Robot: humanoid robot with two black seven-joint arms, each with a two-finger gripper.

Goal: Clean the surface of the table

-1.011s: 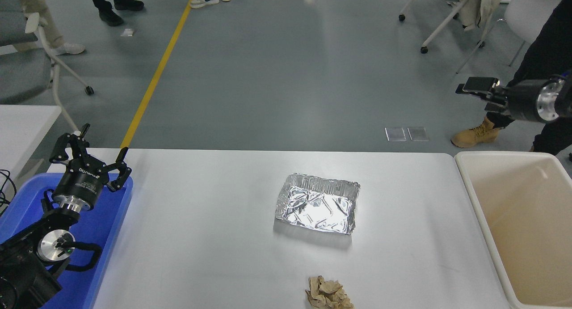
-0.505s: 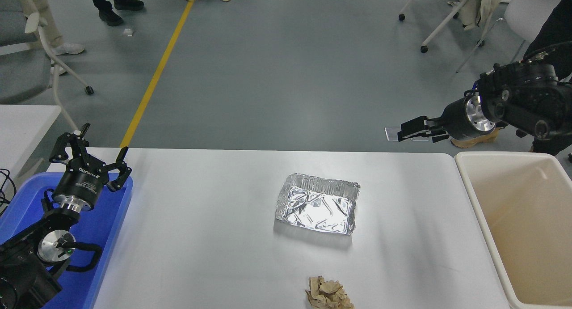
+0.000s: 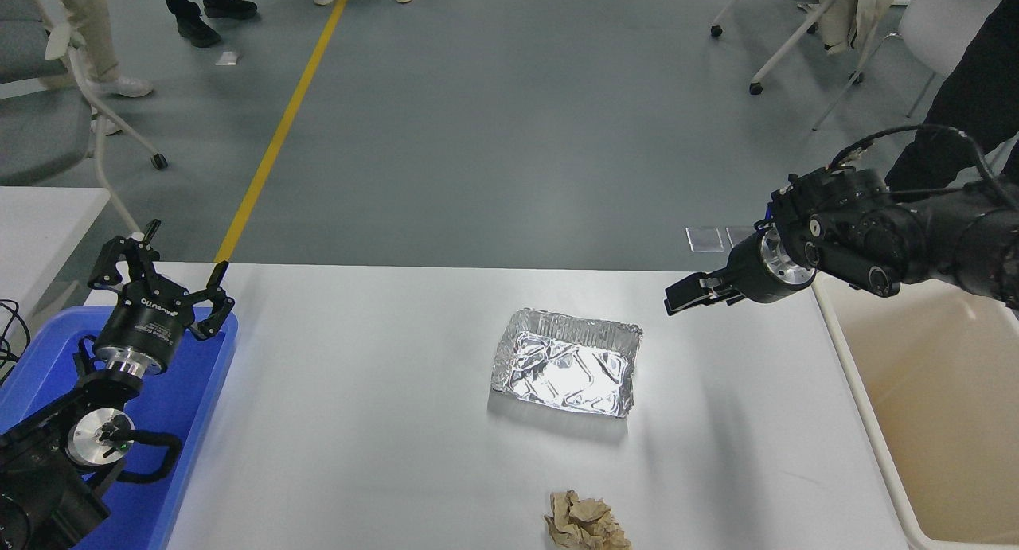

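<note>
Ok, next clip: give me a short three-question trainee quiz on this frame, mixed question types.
1. True or false: the foil tray lies on the table surface with nothing visible inside it.
2. Multiple choice: the crumpled brown paper lies
A. inside the beige bin
B. on the table, nearer the robot than the tray
C. in the blue tray
3. Fill in: the right tool is above the table's ____ edge, right of the foil tray; the left tool is parked over the blue tray.

Key
1. True
2. B
3. far
</note>
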